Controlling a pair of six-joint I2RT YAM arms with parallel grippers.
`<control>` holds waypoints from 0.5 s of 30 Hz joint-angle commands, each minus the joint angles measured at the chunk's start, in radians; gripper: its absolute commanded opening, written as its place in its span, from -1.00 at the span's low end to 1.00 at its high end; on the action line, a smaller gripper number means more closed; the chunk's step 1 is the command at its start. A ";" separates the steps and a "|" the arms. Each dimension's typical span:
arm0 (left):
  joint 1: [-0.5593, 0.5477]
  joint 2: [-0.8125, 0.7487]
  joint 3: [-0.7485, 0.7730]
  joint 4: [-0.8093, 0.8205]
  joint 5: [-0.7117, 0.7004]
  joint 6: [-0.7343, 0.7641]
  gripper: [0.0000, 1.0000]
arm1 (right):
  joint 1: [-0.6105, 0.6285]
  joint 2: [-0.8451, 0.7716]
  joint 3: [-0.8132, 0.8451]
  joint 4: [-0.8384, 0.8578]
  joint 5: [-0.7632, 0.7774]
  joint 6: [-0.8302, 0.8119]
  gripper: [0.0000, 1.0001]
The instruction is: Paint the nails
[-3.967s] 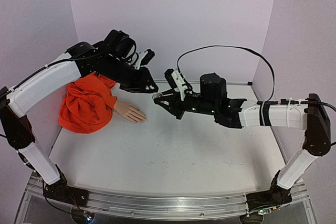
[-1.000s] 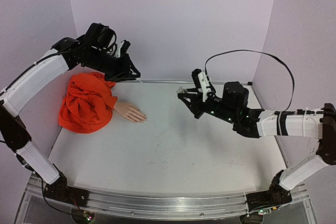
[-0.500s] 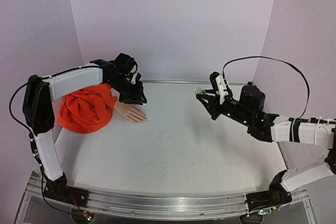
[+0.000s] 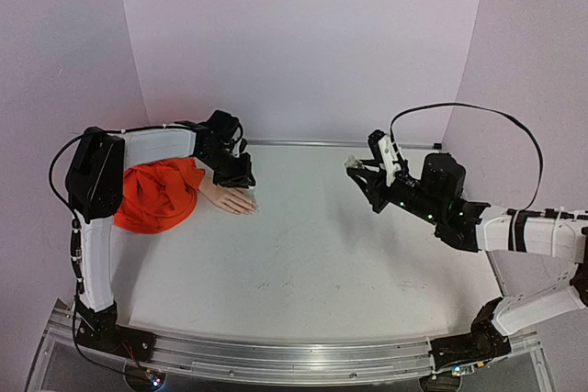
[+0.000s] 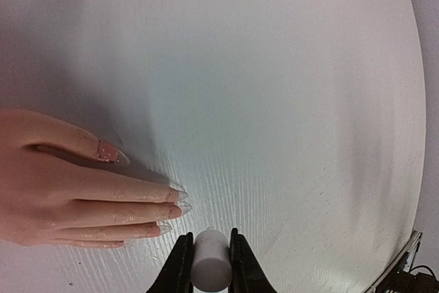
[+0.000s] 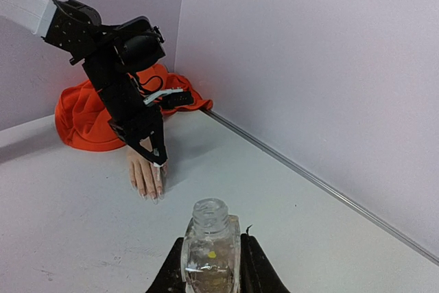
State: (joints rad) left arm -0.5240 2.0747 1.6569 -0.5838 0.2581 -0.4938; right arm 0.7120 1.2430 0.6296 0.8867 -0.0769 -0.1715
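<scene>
The pale mannequin hand [image 4: 230, 197] lies flat on the table, its wrist in an orange cloth sleeve [image 4: 154, 192]. Its long nails [image 5: 180, 197] point right in the left wrist view; one nail [image 5: 110, 153] looks pinkish and glossy. My left gripper [image 5: 208, 239] is shut on a white cylindrical brush cap [image 5: 208, 264], tip down just beside the fingertips; the brush itself is hidden. From the right wrist view that gripper [image 6: 156, 158] hovers over the fingers [image 6: 145, 176]. My right gripper [image 6: 210, 243] is shut on a small clear bottle [image 6: 209, 255], uncapped, held above the table's right half [image 4: 356, 166].
Lilac walls [image 4: 303, 43] close in the back and both sides. A metal strip [image 6: 322, 186] runs along the foot of the back wall. The white table [image 4: 303, 263] stretches between the two arms.
My left arm has come down from high above the sleeve and folded in, bringing the cap to the fingertips. My right arm has drawn back to the right with the bottle.
</scene>
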 commanded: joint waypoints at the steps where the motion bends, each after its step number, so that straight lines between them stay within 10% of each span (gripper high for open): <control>1: 0.003 0.030 0.062 0.051 -0.020 0.045 -1.00 | -0.003 0.006 0.018 0.071 0.011 -0.012 -1.00; 15: 0.002 0.082 0.109 0.035 -0.048 0.072 -1.00 | -0.002 0.015 0.016 0.069 0.016 -0.017 -1.00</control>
State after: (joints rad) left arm -0.5190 2.1654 1.7145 -0.5652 0.2310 -0.4423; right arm 0.7120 1.2606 0.6296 0.8879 -0.0662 -0.1802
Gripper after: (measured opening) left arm 0.162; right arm 0.220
